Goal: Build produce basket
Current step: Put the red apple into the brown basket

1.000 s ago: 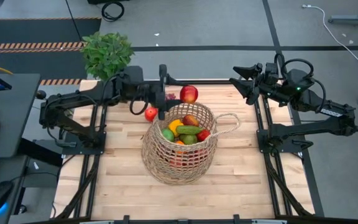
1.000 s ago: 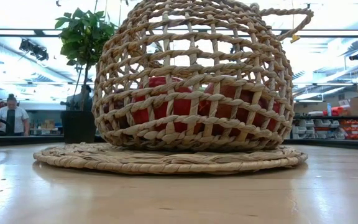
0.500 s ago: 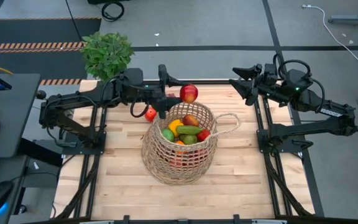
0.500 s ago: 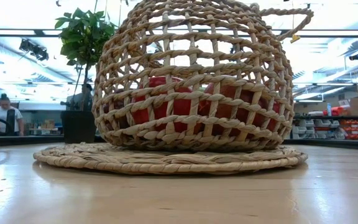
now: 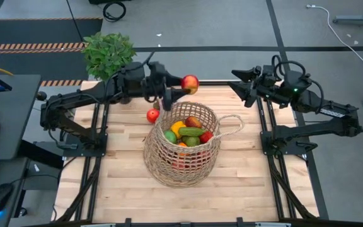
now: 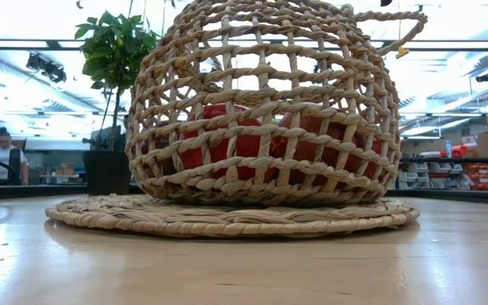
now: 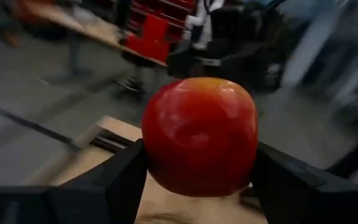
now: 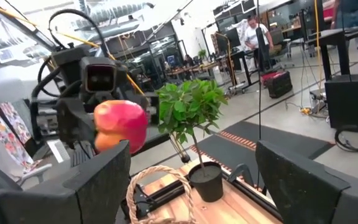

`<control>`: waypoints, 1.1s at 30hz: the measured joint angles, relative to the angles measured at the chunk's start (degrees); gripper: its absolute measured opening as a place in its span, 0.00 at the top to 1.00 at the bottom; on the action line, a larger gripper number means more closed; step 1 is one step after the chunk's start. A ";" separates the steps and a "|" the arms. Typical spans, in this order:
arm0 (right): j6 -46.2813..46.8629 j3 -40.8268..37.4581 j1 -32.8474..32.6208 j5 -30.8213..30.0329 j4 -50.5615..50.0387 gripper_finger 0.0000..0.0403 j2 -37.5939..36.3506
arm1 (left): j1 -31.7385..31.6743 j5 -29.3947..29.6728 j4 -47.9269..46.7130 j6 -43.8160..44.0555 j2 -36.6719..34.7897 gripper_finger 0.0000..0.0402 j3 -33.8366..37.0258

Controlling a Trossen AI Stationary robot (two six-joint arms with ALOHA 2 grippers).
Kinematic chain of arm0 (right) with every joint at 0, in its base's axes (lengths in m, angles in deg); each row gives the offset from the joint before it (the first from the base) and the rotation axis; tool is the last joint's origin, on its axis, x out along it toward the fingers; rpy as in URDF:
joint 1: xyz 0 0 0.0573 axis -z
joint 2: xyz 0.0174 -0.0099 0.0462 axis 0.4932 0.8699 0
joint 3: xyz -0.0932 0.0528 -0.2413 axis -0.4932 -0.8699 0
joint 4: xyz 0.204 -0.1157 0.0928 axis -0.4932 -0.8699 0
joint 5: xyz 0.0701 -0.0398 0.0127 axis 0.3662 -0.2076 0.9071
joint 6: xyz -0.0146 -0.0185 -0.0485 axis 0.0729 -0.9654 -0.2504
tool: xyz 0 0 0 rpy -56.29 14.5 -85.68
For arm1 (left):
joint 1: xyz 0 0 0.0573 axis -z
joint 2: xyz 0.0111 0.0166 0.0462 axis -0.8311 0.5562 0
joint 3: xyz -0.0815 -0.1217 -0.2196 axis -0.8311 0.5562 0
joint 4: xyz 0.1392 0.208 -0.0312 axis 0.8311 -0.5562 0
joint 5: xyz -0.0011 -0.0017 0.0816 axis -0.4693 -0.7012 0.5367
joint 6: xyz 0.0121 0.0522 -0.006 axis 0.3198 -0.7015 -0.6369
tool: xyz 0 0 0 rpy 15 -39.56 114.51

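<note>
Apple: we hold a red apple (image 7: 199, 135) between the two fingers of the left pincer (image 5: 176, 87), closed on its widest part, lifted off the bench (image 5: 118, 183).
Handling: we judge it light, rigid, smooth and round, so apt to roll out; a hold across the middle suits it.
Basket: the wicker basket (image 5: 183, 165) sits just below and beyond this pincer, already part filled.
Loose fruit: another small red fruit (image 5: 152, 115) lies on the bench beneath the pincer.
Right pincer (image 5: 238, 84): waits well apart, fingers spread, empty.

No text, label, brand, number or sign can be read anywhere.
</note>
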 joint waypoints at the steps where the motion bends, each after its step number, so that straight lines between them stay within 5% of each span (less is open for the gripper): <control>1: 0.32 0.01 0.00 0.00 0.07 0.13 0.11 | -0.62 -2.37 0.26 4.03 0.00 0.34 0.00; 7: -1.38 0.00 0.01 0.00 0.07 0.13 0.15 | -4.41 -18.61 9.98 24.64 0.02 0.35 0.00; 19: -4.23 0.02 0.01 0.00 0.05 0.13 0.16 | -9.54 -35.62 37.49 49.62 0.02 0.35 -0.02; 28: -5.74 0.02 -0.01 0.00 0.05 0.13 0.16 | -10.45 -36.23 37.41 49.23 -0.02 0.35 -0.02; 33: -5.74 0.00 0.15 -0.24 0.05 0.13 0.16 | -8.49 -32.52 22.07 38.27 0.01 0.35 -0.02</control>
